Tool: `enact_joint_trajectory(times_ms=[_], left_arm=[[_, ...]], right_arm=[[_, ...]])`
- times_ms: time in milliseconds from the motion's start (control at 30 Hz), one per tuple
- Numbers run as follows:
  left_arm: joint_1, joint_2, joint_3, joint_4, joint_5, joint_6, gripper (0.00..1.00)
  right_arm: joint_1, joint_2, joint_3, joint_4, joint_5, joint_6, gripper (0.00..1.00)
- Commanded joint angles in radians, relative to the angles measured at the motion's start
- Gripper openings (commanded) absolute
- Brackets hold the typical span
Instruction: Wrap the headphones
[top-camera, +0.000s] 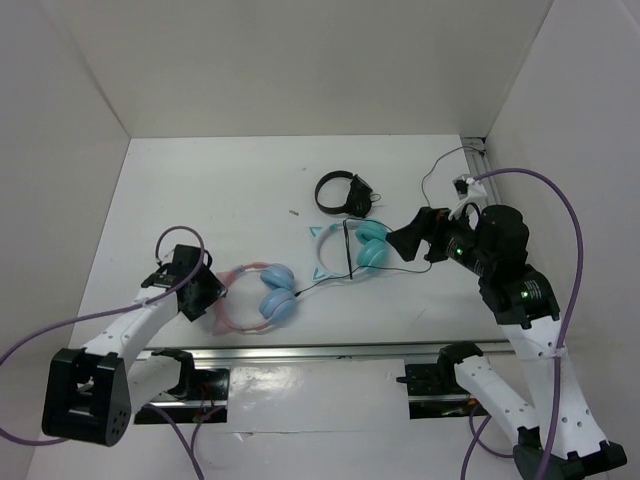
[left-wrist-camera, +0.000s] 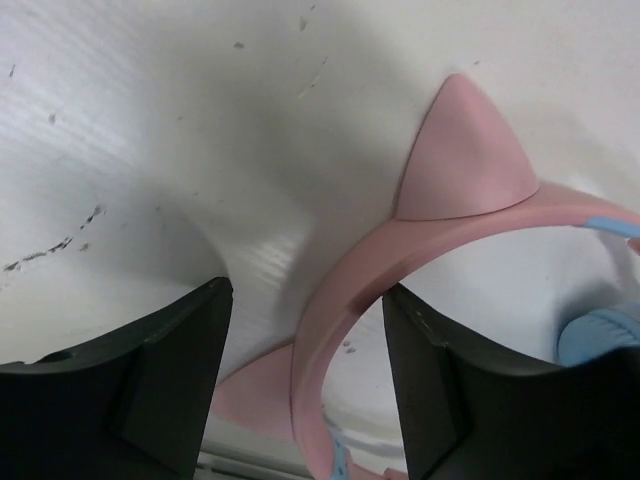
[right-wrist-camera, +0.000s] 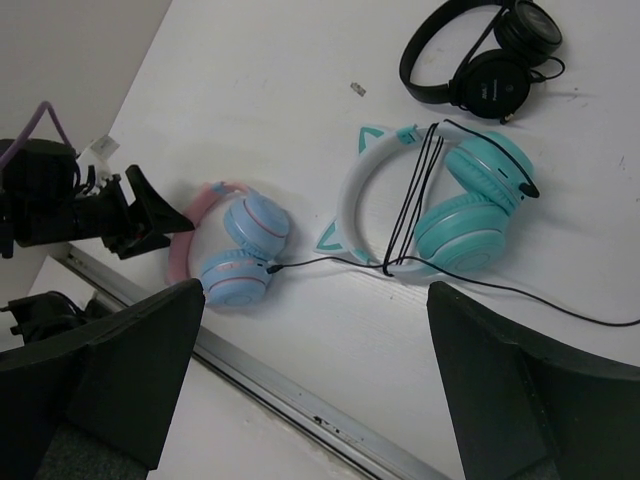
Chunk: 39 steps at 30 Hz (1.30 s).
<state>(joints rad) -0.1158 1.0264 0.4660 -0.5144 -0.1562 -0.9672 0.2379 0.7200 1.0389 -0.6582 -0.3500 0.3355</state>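
Teal headphones (right-wrist-camera: 470, 205) and black headphones (right-wrist-camera: 480, 60) lie ahead of the gaping right hand (right-wrist-camera: 315, 300); pink headphones (left-wrist-camera: 470, 170) lie with their band between the parted fingers (left-wrist-camera: 150, 380) of the left hand (left-wrist-camera: 305, 300).

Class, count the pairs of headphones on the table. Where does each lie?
3: pink headphones near the left arm; white-and-teal headphones in the middle; black headphones farthest back. None seems hidden.
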Motion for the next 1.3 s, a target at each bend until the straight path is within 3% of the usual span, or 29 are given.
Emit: enact_joint_trajectory(times_ms=[0,167,333,433,533,633,667,833,1100,1200,1267], left_arm=[[-0.021,0.079,0.017,0.076,-0.059,0.041,0.74],[-0.045,0.146,0.017,0.105,-0.011,0.05,0.66],[-0.065,0.135,0.028,0.07,-0.029,0.05,0.45],[-0.076,0.123,0.028,0.048,-0.039,0.041,0.4],[-0.085,0.133,0.037,0.048,-0.039,0.032,0.19],[-0.094,0.173,0.037,0.039,-0.048,0.022,0.09],[-0.094,0.182,0.046,0.039,-0.048,0.022,0.0],[-0.122,0.115,0.075,-0.013,-0.039,0.045,0.0],[-0.168,-0.098,0.318,-0.202,0.029,0.082,0.0],[-0.179,-0.135,0.448,-0.263,0.073,0.13,0.0],[-0.179,-0.147,0.523,-0.324,0.073,0.154,0.0]], right_arm=[[0.005,-0.011,0.004,0.06,-0.014,-0.012,1.0],[0.005,-0.021,0.004,0.051,-0.003,-0.012,1.0],[0.005,-0.03,0.013,0.042,0.019,-0.012,1.0],[0.005,-0.03,0.013,0.042,0.019,-0.012,1.0],[0.005,-0.03,0.023,0.042,0.019,-0.003,1.0],[0.005,-0.039,0.032,0.042,0.019,-0.003,1.0],[0.005,-0.039,0.032,0.032,0.019,-0.003,1.0],[0.005,-0.039,0.043,0.023,0.04,-0.003,1.0],[0.005,-0.039,0.043,0.054,0.06,0.007,1.0],[0.005,-0.085,-0.003,0.136,0.085,0.032,1.0],[0.005,-0.137,-0.103,0.286,0.085,0.075,1.0]])
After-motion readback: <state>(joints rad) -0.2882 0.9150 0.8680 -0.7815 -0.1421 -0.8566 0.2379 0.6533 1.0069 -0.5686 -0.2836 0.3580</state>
